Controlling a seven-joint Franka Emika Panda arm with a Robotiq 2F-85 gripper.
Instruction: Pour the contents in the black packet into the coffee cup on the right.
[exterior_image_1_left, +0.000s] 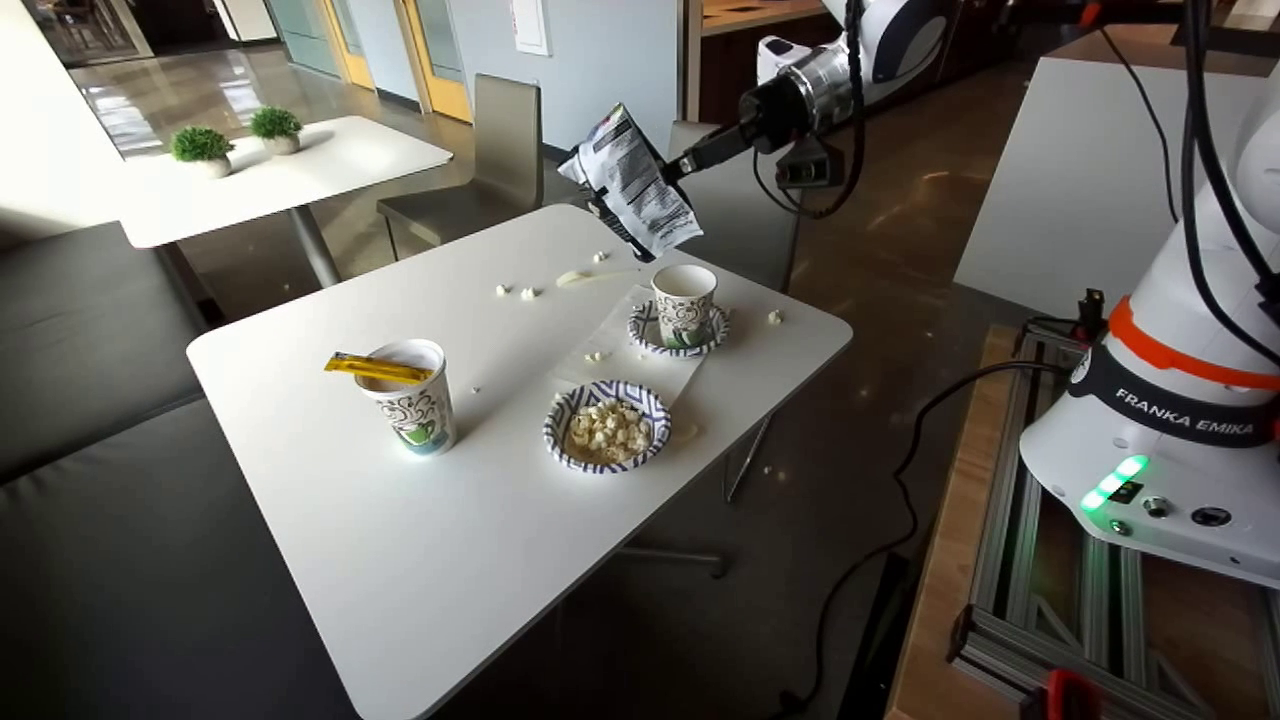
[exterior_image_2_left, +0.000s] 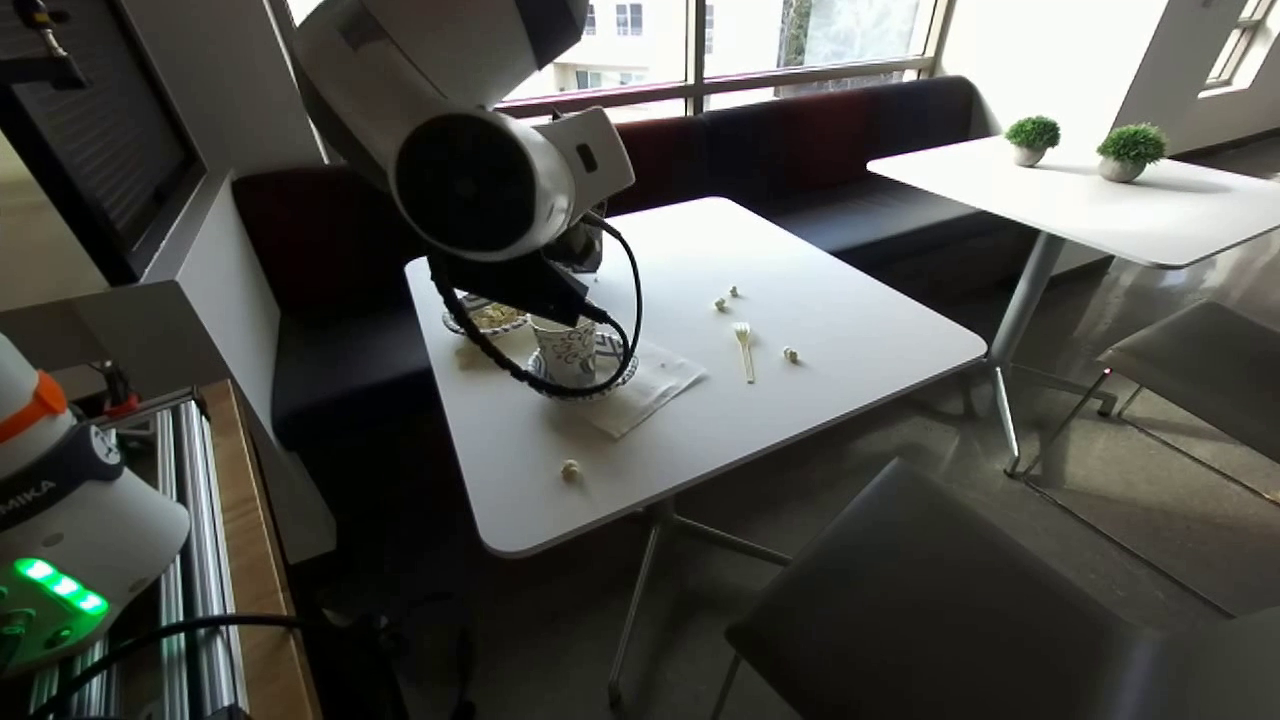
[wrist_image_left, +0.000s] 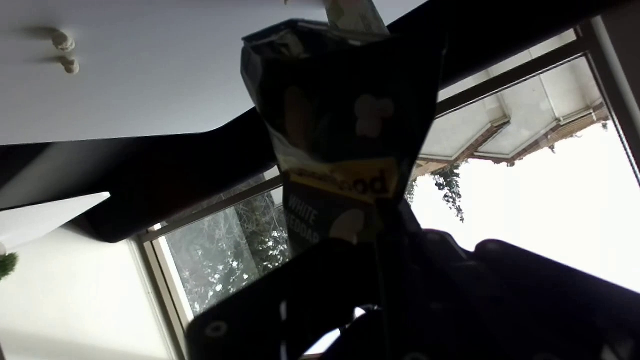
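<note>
The black packet (exterior_image_1_left: 637, 190) hangs tilted in the air, its printed grey back showing in an exterior view. Its black front with a yellow band shows in the wrist view (wrist_image_left: 345, 125). My gripper (exterior_image_1_left: 678, 168) is shut on one edge of it; the dark fingers (wrist_image_left: 372, 225) pinch it in the wrist view. The packet's lower edge appears just above the rim of the white coffee cup (exterior_image_1_left: 685, 308). The cup stands upright in a blue-patterned paper bowl (exterior_image_1_left: 718, 338); both also show in an exterior view, the cup (exterior_image_2_left: 565, 350) partly behind the arm's cable. The cup's bottom is hidden.
A cup (exterior_image_1_left: 412, 415) with a yellow packet (exterior_image_1_left: 380, 368) across its rim stands on the white table (exterior_image_1_left: 480, 560). A patterned bowl of popcorn (exterior_image_1_left: 605, 430) sits near the coffee cup. A napkin (exterior_image_1_left: 600, 345), fork (exterior_image_2_left: 744, 350) and loose popcorn pieces (exterior_image_2_left: 570, 470) lie around. Chairs flank the table.
</note>
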